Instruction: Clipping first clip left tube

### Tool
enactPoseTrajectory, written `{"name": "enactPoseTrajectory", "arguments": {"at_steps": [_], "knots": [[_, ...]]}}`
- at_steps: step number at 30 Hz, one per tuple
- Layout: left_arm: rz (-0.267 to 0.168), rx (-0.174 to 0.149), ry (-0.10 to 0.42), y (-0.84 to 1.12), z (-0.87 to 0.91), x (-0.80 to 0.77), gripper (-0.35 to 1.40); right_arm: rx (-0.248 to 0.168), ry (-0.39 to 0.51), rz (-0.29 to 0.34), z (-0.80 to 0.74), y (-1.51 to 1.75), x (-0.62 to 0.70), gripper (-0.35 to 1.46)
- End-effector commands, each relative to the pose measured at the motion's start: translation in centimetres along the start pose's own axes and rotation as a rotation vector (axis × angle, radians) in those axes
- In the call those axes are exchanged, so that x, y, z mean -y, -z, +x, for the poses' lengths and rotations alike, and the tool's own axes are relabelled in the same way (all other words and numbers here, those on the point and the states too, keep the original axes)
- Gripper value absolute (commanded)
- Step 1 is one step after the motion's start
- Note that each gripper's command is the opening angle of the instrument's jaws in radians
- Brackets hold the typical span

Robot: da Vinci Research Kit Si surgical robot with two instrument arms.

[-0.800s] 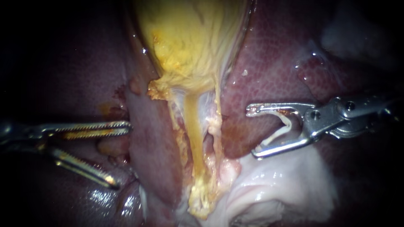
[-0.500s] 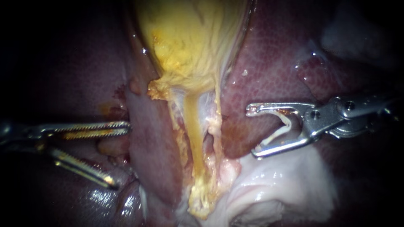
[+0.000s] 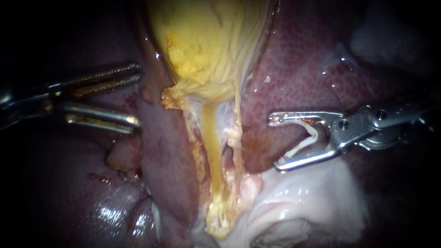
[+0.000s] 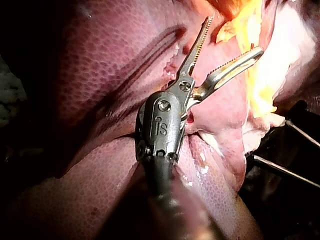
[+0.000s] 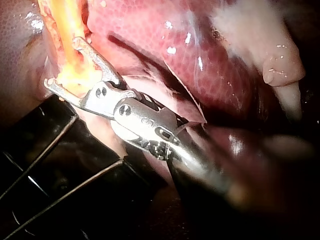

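Observation:
The yellow gallbladder [image 3: 206, 41] narrows downward into the yellow left tube [image 3: 210, 147], with a paler strand [image 3: 237, 138] just to its right. My right instrument [image 3: 276, 143] lies right of both and clear of them, its jaws wide apart and holding a white clip [image 3: 307, 140] that touches neither tube nor strand. In the right wrist view that instrument [image 5: 62, 61] frames yellow tissue [image 5: 67, 20] lying behind it. My left instrument [image 3: 137, 95] hovers left of the gallbladder's neck, its toothed jaws open and empty. They also stand apart in the left wrist view [image 4: 234, 35].
Dark red liver [image 3: 298, 69] lies on both sides of the gallbladder. Pale whitish tissue [image 3: 294, 206] sits below my right instrument. A liver fold [image 3: 165, 156] lies between my left instrument and the tubes. Thin rods [image 4: 280, 170] of a dark frame show beyond the tissue edge.
My left instrument has risen against the liver, from beside the lower fold to level with the gallbladder's neck, its jaws still apart. My right instrument and the clip have not moved.

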Motion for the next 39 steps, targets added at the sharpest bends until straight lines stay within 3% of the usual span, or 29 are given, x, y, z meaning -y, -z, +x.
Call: {"name": "enactPoseTrajectory", "arguments": {"at_steps": [1, 10, 21, 25, 33, 36, 39], "knots": [[0.004, -0.001, 0.0, -0.04, 0.03, -0.02, 0.71, 0.0, -0.006, 0.0, 0.0, 0.0, 0.0, 0.59], [0.02, 0.001, 0.028, -0.27, 0.15, 0.04, 0.59, -0.003, -0.006, 0.0, 0.0, 0.0, 0.0, 0.59], [0.017, 0.003, 0.074, -0.35, 0.12, 0.23, 0.44, -0.003, -0.006, 0.0, 0.0, 0.01, 0.0, 0.59], [0.017, 0.0, 0.083, -0.41, 0.16, 0.24, 0.37, -0.003, -0.006, 0.0, 0.0, 0.01, 0.0, 0.59], [0.016, -0.029, 0.084, -0.43, 0.26, 0.15, -0.01, -0.003, -0.006, 0.0, 0.0, 0.01, 0.0, 0.59], [0.018, -0.041, 0.081, -0.43, 0.3, 0.13, -0.35, -0.003, -0.006, 0.0, 0.0, 0.01, 0.0, 0.59], [0.015, -0.061, 0.078, -0.42, 0.34, 0.13, -0.35, -0.003, -0.006, 0.0, 0.0, 0.01, 0.0, 0.59]]}}
